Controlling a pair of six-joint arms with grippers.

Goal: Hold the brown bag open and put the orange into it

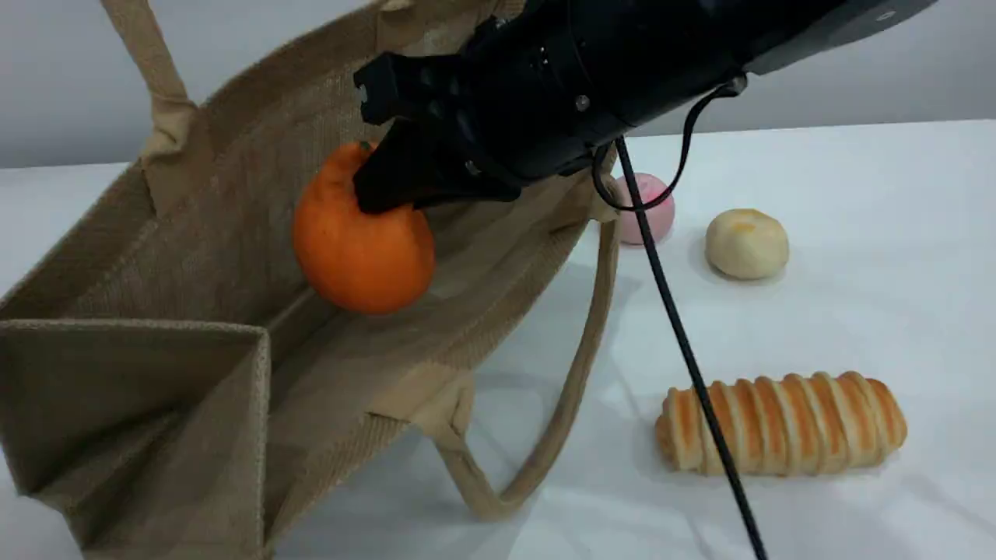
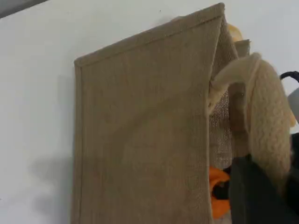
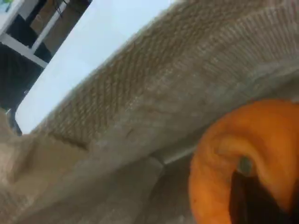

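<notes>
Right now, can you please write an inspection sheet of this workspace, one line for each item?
Surface: white table, clean.
Job's things: brown bag stands open, one handle raised; orange hangs inside the bag's mouth.
Clutter: pink ball, pale bun, striped bread roll, all right of the bag.
Grippers: right gripper shut on the orange; left gripper shut on the handle.
Cables: black cable crosses over the bread roll.
Surroundings: grey wall; white frame and dark items beyond the table.

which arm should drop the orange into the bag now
Right. The right pincer already grips the bright round orange over the tan jute bag's open mouth, while the left pincer holds its beige handle.
</notes>
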